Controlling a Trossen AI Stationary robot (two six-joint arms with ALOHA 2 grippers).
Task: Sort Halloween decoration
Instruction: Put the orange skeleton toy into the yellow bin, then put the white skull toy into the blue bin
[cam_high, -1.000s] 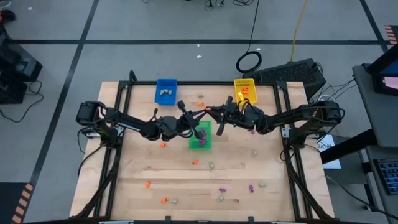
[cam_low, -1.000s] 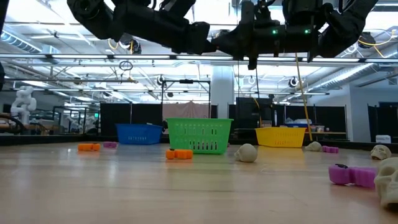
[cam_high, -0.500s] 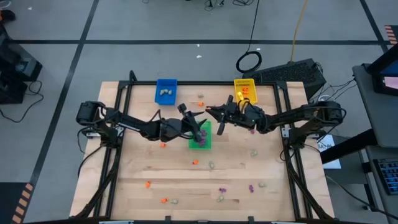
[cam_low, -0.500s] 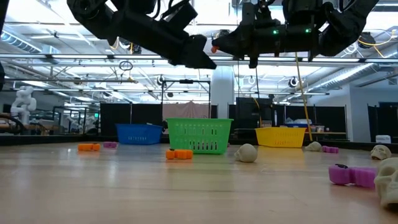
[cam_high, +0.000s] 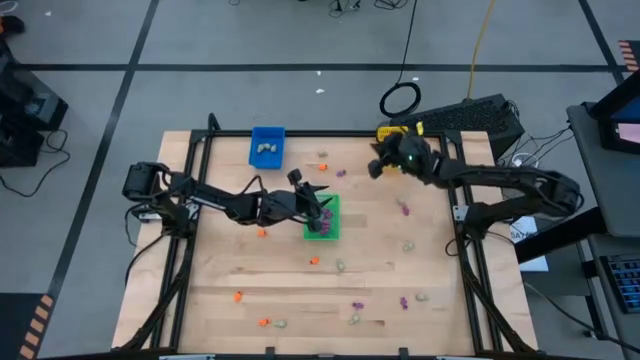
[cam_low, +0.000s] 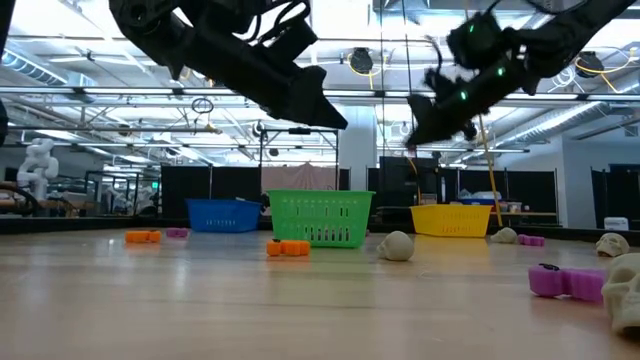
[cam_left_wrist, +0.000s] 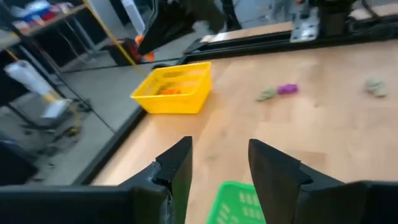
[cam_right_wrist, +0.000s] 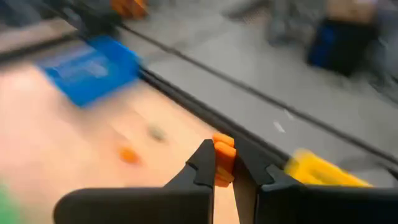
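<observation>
Hovering left claw (cam_left_wrist: 217, 165) agape over green tray (cam_high: 323, 217) edge.

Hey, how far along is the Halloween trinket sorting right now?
Partly done. Pale pieces already lie in the blue tray, purple ones in the green tray and orange ones in the yellow tray. The right gripper is shut on an orange trinket near the yellow tray; the left gripper hangs open above the green tray. Many trinkets remain scattered across the table.

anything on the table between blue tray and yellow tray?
Yes: high view shows an orange trinket and a purple trinket between the blue tray and yellow tray.
</observation>
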